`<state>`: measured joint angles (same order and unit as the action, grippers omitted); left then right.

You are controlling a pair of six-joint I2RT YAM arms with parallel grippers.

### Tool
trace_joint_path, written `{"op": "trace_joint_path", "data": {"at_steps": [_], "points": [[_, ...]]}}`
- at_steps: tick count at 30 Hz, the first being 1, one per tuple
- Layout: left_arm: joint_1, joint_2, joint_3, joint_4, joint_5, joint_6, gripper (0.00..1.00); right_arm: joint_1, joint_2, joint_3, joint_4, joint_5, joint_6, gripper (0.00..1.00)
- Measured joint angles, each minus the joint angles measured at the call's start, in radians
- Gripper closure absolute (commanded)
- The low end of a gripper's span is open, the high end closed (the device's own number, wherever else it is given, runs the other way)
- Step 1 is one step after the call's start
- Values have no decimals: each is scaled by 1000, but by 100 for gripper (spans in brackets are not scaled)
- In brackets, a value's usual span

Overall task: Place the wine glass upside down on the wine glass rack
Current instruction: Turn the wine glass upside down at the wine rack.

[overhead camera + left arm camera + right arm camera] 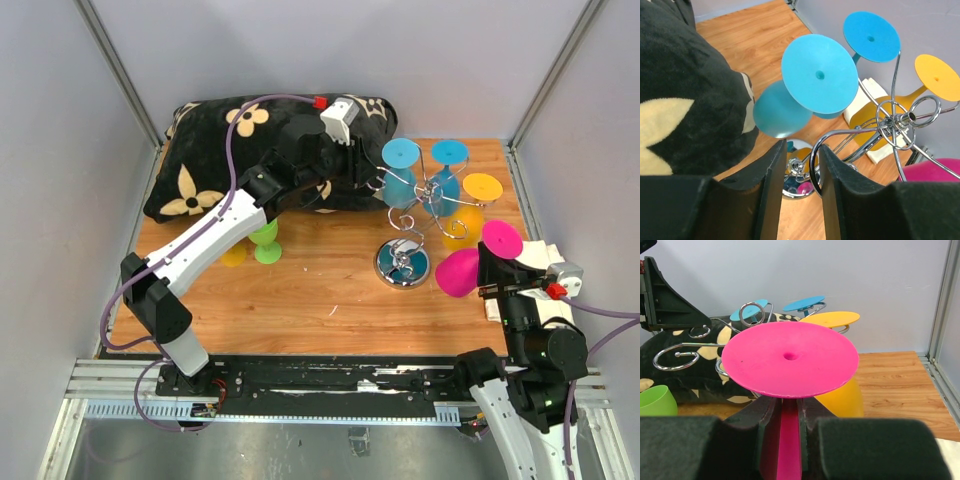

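From above, the wine glass rack (403, 263) stands on the wooden table (320, 300). Blue glasses (401, 156) and a yellow glass (480, 190) hang upside down from its arms. The pink wine glass (458, 272) is just right of the rack's round base, off the rack, with its foot disc uppermost. The right gripper (487, 264) is clamped on its stem. The left gripper (368, 175) sits at the rack's left side, close to the blue glasses. A black flowered pillow (200, 170) lies left of and behind the rack, and a green glass (266, 245) stands well to the rack's left.

In the left wrist view, the fingers stand apart with a narrow gap. A chrome curl of the rack shows inside that gap; whether they touch it I cannot tell.

In the right wrist view, both fingers press on the pink stem under the foot disc, with the rack's scroll arms just beyond.
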<state>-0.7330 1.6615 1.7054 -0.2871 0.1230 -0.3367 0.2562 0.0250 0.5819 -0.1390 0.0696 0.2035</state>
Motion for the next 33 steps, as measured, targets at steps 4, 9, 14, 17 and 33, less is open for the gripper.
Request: {"op": "trace_joint_path", "data": {"at_steps": [4, 9, 14, 17, 33], "points": [[-6, 1, 0, -4, 0, 4, 78, 0, 0, -2, 3, -8, -3, 99], [-11, 1, 2, -3, 3, 12, 96, 0, 11, -4, 11, -56, -32, 99], [-11, 1, 2, -2, 3, 9, 99, 0, 27, -4, 40, -140, -69, 99], [-11, 1, 2, -2, 3, 7, 100, 0, 60, -3, 59, -193, -82, 99], [-11, -2, -13, 20, 0, 11, 100, 0, 85, -4, 37, -147, -100, 99]]}}
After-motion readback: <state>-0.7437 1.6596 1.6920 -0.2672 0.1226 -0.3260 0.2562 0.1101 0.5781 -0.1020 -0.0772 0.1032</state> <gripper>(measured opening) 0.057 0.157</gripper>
